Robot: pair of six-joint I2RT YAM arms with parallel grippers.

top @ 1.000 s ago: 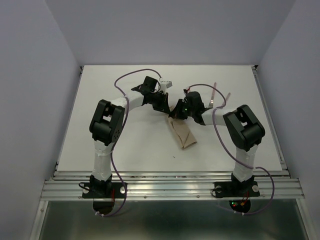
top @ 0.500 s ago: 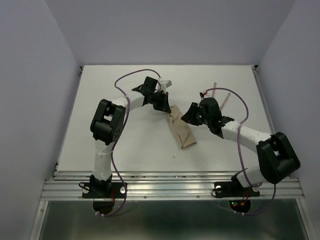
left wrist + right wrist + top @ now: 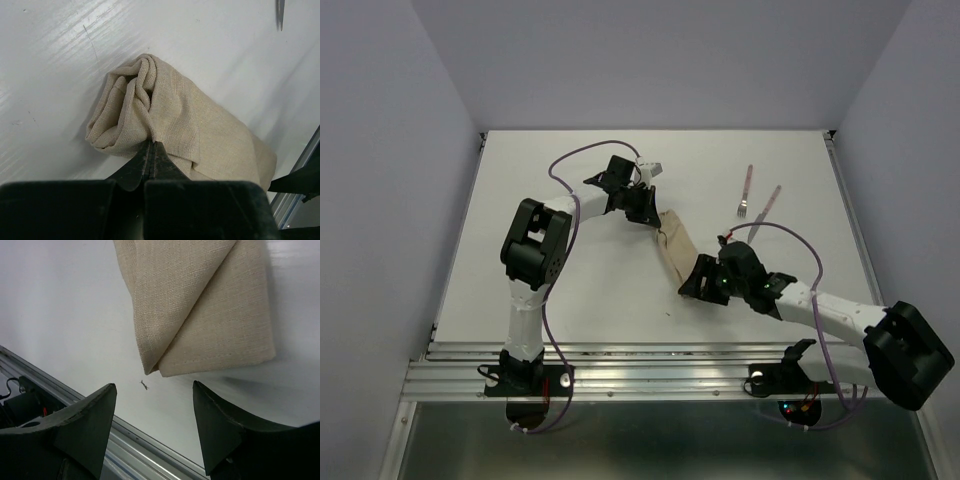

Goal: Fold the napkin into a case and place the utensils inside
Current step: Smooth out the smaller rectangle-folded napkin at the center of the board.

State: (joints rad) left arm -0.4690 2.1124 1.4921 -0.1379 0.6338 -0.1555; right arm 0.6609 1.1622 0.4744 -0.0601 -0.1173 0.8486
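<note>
Right gripper, jaws spread and holding nothing, poised at near end of case. Folded tan case lies diagonal on table. Left gripper pinches bunched cloth at far end. Fork, knife lie outside case, far right, close together.

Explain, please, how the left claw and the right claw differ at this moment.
The black left claw is shut, pinching the bunched far end of the tan folded cloth napkin; the black right claw is open and holds nothing. The left claw touches the cloth, while the right claw hangs just off its flat near end. Both face the same napkin.
</note>
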